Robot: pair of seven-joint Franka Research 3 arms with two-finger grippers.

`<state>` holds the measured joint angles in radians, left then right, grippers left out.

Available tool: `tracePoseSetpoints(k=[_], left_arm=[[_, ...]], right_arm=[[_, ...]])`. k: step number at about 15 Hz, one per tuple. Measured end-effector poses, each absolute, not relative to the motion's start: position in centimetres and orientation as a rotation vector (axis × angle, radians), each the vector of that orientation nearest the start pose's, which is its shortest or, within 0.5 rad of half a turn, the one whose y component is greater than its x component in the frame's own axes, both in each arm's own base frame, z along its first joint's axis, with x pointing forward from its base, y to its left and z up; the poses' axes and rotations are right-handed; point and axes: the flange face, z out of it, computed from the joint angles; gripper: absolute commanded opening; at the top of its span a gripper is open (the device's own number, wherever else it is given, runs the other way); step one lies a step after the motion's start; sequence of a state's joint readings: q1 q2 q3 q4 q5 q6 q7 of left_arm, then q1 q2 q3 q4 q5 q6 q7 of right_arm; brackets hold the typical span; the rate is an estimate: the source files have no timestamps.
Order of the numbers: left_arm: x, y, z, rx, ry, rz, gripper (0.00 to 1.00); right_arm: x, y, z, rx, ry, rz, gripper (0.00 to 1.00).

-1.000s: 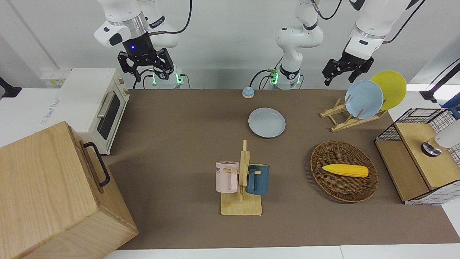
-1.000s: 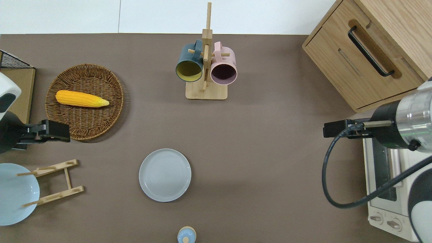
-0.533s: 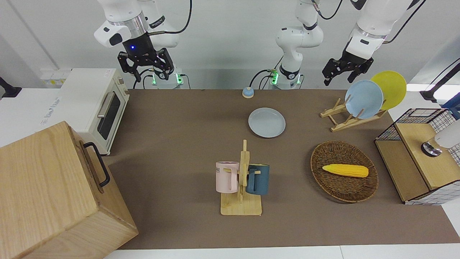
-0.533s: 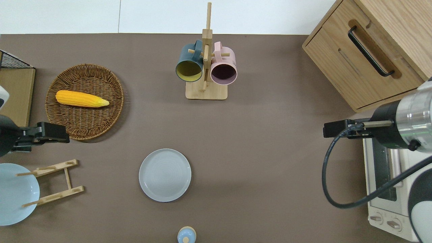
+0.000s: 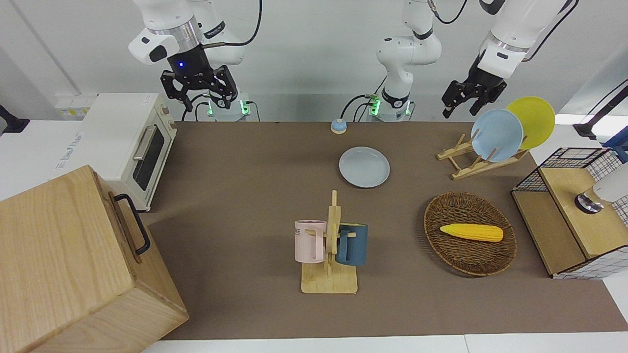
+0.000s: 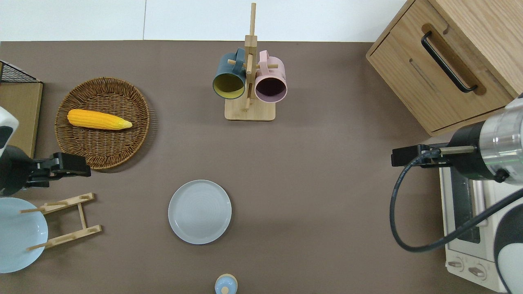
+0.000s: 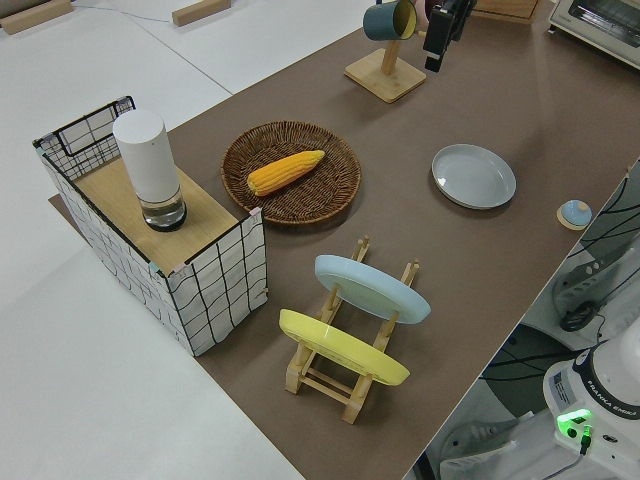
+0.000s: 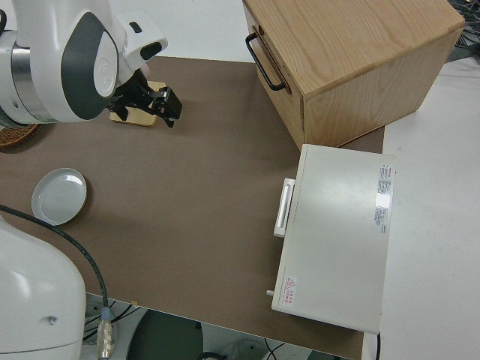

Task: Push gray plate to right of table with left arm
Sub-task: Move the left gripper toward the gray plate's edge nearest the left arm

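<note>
Well apart: gray plate [image 6: 200, 212], left tool [image 6: 73, 165]

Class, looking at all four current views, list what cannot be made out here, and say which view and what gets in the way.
- Sky-blue plate: overhead view, cut off by the picture's edge.
- Yellow plate: front view, partly hidden by the sky-blue plate.
- Left gripper: overhead view, fingers seen too side-on to tell whether open or shut.
- Toaster oven: overhead view, largely covered by the parked right arm.

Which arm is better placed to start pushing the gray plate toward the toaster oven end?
Left. The left gripper hangs on the side of the gray plate away from the toaster oven, so it can sweep across. The right arm is parked.
</note>
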<state>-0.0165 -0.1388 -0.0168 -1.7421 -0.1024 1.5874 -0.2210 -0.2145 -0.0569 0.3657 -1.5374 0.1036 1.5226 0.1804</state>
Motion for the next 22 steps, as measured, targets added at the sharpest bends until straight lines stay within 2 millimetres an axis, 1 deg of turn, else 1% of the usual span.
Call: tracePoseSetpoints(k=[1, 3, 5, 7, 9, 11, 16, 18, 22], left_arm=[[51.4, -3.2, 60.2, -3.222, -0.313, 0.076, 0.89], [52.0, -3.8, 57.7, -3.237, -0.322, 0.12, 0.89], [52.3, -4.0, 56.0, -3.251, -0.334, 0.153, 0.89], [52.4, -4.1, 54.1, -3.252, -0.344, 0.151, 0.9], [52.2, -4.3, 51.9, -3.249, -0.348, 0.161, 0.88], [52.1, -4.5, 50.4, -3.249, -0.351, 0.158, 0.87], [50.8, -5.3, 46.6, -3.238, -0.341, 0.199, 0.84], [50.3, -5.4, 45.3, -3.236, -0.341, 0.197, 0.84], [49.1, -6.7, 41.8, -3.246, -0.329, 0.174, 0.84]], right_arm=[[52.4, 9.8, 66.5, -3.053, 0.034, -0.037, 0.996], [52.4, 9.8, 66.5, -3.053, 0.034, -0.037, 0.996], [52.4, 9.8, 66.5, -3.053, 0.034, -0.037, 0.996], [52.4, 9.8, 66.5, -3.053, 0.034, -0.037, 0.996], [52.4, 9.8, 66.5, -3.053, 0.034, -0.037, 0.996], [52.4, 9.8, 66.5, -3.053, 0.034, -0.037, 0.996], [52.4, 9.8, 66.5, -3.053, 0.034, -0.037, 0.996], [52.4, 9.8, 66.5, -3.053, 0.034, -0.037, 0.996], [52.4, 9.8, 66.5, -3.053, 0.034, -0.037, 0.996]])
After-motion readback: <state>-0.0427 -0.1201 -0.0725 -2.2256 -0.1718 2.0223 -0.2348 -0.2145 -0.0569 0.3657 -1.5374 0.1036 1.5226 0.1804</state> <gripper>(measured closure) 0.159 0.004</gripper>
